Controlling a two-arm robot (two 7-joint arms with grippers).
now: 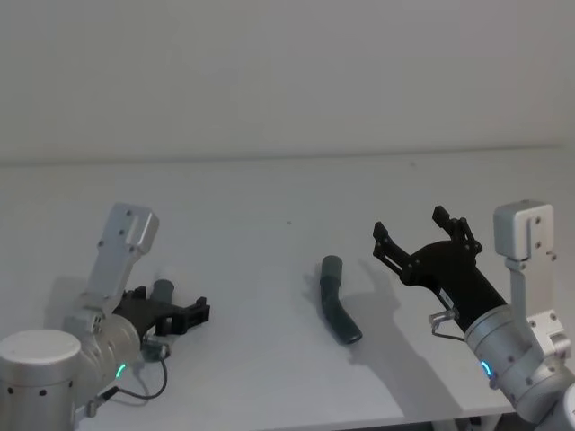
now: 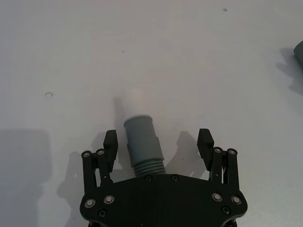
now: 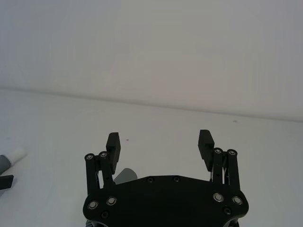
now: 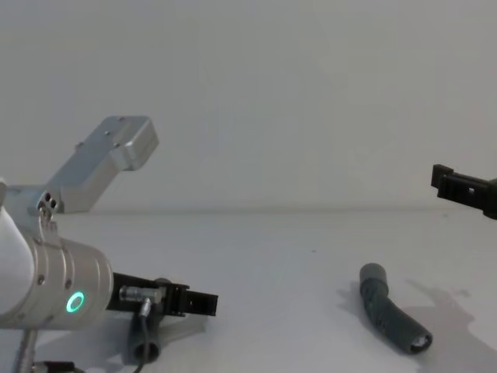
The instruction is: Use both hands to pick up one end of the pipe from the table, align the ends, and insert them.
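Low at the near left, the left gripper point(image 2: 158, 138) has its jaws spread wide on both sides of one ribbed hose piece point(image 2: 141, 142), which lies on the white table point(image 1: 269, 206); neither jaw seems to touch it. Right gripper point(image 1: 411, 226) hangs above the table, also wide open and holding nothing. A second hose piece point(image 1: 337, 310) lies between both grippers, nearer the right one.

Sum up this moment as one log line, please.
left gripper: open, straddling white-tipped hose piece | right gripper: open, raised beside other hose piece on table | stage: pre-grasp, nothing joined
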